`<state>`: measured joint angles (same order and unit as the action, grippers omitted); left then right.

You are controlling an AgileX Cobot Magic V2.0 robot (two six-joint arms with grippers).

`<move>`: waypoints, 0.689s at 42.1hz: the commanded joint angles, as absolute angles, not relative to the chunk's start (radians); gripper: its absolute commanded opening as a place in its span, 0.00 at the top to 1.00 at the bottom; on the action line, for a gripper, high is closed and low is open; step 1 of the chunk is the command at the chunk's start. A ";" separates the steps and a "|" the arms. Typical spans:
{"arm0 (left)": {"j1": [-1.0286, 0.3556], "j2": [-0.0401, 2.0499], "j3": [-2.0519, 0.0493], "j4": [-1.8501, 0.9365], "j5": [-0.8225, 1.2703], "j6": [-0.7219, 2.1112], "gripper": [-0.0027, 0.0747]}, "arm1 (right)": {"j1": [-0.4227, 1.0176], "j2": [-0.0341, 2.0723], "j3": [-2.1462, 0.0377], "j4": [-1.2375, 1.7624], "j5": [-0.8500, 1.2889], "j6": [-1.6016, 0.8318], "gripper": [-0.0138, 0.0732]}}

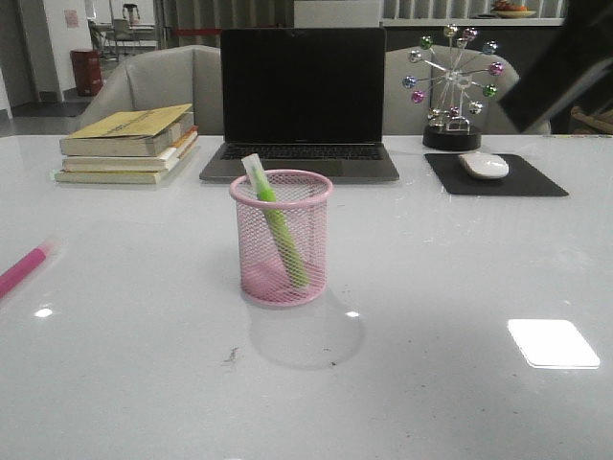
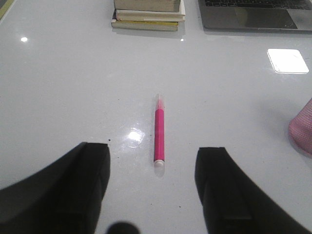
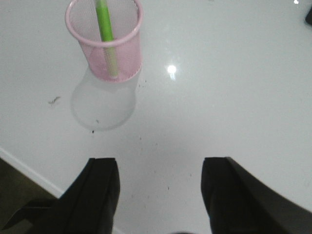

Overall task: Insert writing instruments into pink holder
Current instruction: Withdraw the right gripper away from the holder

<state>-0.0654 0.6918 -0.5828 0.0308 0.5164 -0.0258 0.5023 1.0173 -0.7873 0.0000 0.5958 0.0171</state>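
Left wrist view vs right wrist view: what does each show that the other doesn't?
Only the left wrist view shows the pink highlighter marker lying flat on the white table, in line with the gap of the open left gripper, plus the stacked books and the grey laptop.

Only the right wrist view shows the bright green highlighter leaning inside the cup, the cup's open rim, and the empty, open right gripper.

Both show the pink wire-mesh pen cup, only its edge in the left wrist view.
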 commanded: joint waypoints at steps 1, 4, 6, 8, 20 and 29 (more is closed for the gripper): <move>-0.080 0.711 -0.625 0.027 0.461 -0.033 0.37 | 0.494 0.935 -0.811 -0.010 0.637 0.011 0.28; -0.092 0.745 -0.650 0.032 0.500 -0.027 0.34 | 0.494 0.895 -0.811 -0.010 0.661 0.011 0.28; -0.102 0.780 -0.672 0.032 0.521 -0.025 0.29 | 0.494 0.869 -0.811 -0.010 0.671 0.011 0.28; -0.107 0.816 -0.698 0.032 0.547 -0.025 0.22 | 0.494 0.856 -0.811 -0.010 0.678 0.011 0.28; -0.110 1.166 -0.859 0.032 0.650 -0.025 0.16 | 0.494 0.849 -0.811 -0.010 0.697 0.011 0.28; -0.110 1.416 -0.984 0.032 0.650 -0.025 0.16 | 0.494 0.852 -0.811 -0.010 0.696 0.011 0.28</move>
